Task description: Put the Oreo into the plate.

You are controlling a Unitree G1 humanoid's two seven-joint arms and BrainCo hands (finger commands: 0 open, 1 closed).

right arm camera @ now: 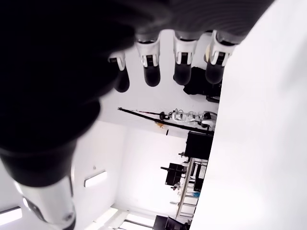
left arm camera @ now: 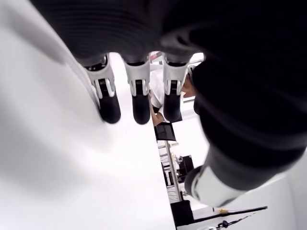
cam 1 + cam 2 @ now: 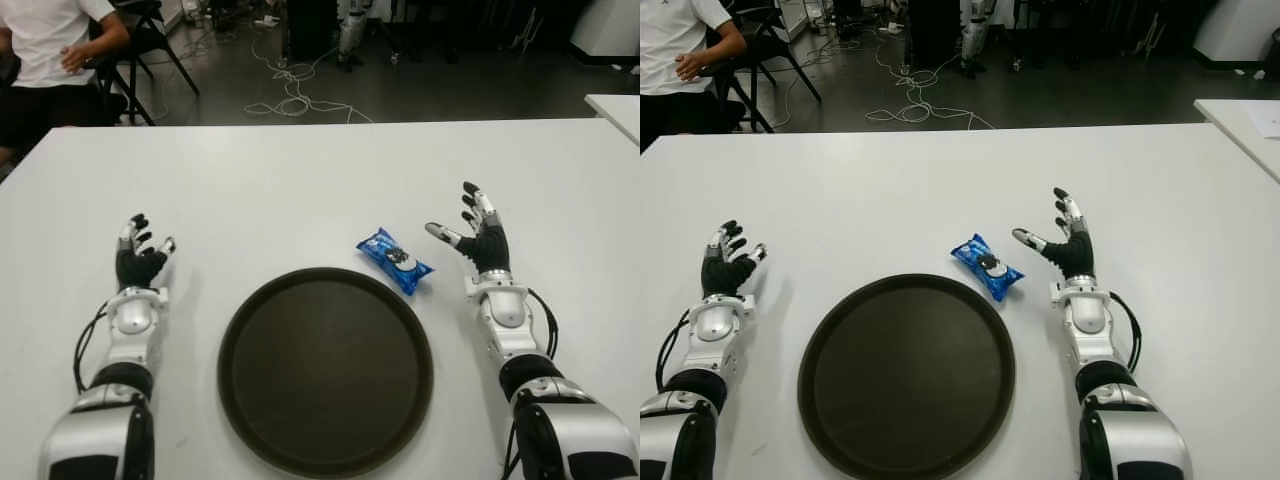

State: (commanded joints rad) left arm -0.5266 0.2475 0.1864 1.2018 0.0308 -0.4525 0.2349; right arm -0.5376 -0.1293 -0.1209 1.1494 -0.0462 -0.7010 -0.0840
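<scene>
So nothing's grabbed yet: the dark round plate [image 3: 325, 370] sits closest to me, with the blue Oreo pack [image 3: 394, 260] lying on the white table [image 3: 300, 190] just off its far right rim. I'd bring my right hand [image 3: 478, 236] in from the side, pinch the pack across its short width, then lift it clear of the rim. That hand sits just right of the pack, fingers spread and holding nothing. My left hand [image 3: 139, 256] shows left of the plate, open too.
</scene>
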